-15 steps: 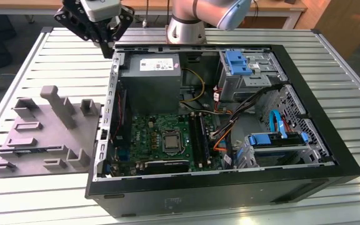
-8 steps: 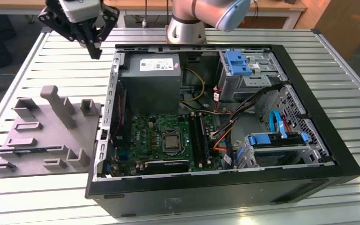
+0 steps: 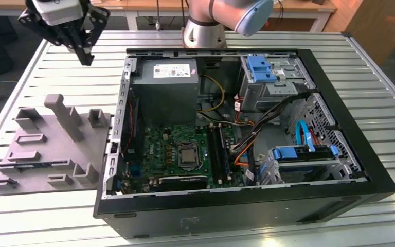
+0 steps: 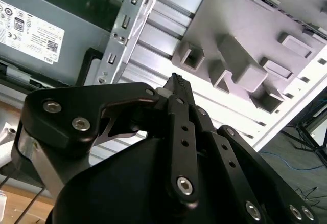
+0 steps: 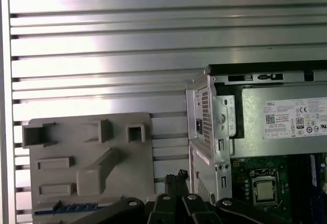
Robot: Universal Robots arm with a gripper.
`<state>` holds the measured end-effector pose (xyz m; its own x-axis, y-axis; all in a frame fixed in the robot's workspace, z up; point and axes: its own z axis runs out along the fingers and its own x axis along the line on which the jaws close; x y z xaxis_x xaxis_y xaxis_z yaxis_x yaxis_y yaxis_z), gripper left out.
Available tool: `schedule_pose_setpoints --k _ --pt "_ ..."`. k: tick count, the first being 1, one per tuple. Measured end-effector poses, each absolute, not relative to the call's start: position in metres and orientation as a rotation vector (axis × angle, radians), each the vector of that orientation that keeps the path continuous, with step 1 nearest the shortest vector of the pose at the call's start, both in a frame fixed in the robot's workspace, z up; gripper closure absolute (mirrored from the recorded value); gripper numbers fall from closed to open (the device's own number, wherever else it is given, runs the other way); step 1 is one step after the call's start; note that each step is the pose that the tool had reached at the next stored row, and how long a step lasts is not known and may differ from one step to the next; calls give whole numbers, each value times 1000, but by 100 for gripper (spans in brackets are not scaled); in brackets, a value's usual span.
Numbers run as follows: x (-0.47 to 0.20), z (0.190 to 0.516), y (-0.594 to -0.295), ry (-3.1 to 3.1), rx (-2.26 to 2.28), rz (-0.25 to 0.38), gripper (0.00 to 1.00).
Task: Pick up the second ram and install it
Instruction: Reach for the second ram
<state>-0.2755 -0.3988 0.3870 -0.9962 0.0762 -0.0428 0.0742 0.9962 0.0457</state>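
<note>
Gripper (image 3: 86, 59) pressed together and empty above the desk (image 3: 33, 72). In the exterior view the second ram (image 3: 47, 164) lies at 6 o'clock, on edge in the gray holder (image 3: 19, 149), long axis 3-to-9.

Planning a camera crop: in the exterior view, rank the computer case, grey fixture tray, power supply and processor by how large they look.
Largest to smallest:
1. computer case
2. grey fixture tray
3. power supply
4. processor
None look close enough in size to be unsure.
</note>
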Motion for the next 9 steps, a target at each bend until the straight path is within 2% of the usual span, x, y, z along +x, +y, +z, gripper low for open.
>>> schedule_pose_setpoints --k 9 --pt "-307 385 -399 3090 117 69 89"
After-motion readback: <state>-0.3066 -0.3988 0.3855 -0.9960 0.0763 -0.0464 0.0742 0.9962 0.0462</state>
